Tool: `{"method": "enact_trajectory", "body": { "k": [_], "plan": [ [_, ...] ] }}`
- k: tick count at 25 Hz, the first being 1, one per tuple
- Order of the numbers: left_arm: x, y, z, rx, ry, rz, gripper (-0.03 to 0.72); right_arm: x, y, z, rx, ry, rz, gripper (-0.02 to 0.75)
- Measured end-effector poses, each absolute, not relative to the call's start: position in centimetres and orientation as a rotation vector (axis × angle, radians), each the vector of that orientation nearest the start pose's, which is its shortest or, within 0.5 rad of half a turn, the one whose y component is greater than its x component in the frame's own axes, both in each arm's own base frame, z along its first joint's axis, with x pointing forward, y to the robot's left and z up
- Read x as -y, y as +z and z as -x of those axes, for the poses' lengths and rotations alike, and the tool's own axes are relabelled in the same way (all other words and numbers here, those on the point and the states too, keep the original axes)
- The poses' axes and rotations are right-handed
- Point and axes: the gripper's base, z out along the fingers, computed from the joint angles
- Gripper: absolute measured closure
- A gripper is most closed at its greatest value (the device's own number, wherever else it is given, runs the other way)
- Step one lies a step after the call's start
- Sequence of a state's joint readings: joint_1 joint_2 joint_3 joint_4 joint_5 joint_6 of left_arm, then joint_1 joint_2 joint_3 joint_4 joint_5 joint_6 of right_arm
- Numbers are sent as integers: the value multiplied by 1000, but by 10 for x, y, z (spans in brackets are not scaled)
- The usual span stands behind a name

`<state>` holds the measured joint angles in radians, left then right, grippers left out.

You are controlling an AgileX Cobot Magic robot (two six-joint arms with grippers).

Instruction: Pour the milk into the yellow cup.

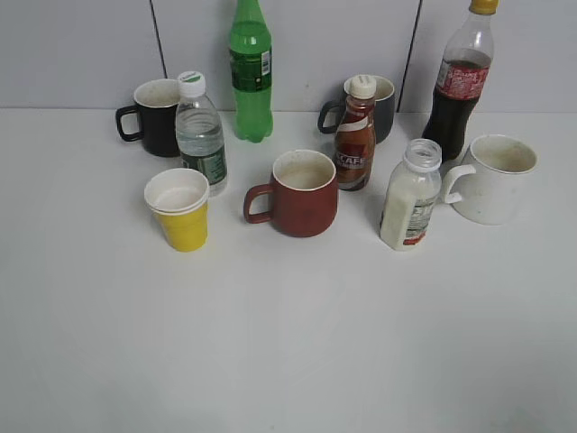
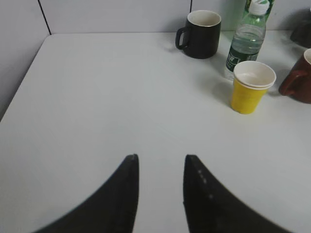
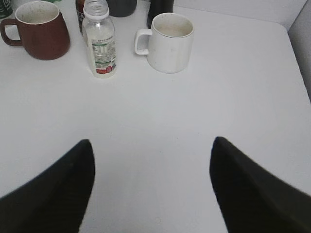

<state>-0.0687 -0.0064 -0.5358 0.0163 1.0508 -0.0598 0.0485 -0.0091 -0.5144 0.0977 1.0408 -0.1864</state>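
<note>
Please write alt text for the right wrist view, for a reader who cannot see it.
An uncapped milk bottle stands on a white table, between a dark red mug on its left and a white mug on its right. The open right claw frames the foreground, holding nothing.
</note>
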Motion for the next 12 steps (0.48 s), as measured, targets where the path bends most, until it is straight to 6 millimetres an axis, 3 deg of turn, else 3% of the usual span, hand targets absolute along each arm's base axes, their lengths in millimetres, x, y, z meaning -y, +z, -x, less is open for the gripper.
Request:
{"method": "enact_trajectory", "body": {
  "k": [12],
  "plan": [
    [-2,288,10,-1993,-64,-8,447,-7,283,8,-1983,27,240,184]
  ]
}}
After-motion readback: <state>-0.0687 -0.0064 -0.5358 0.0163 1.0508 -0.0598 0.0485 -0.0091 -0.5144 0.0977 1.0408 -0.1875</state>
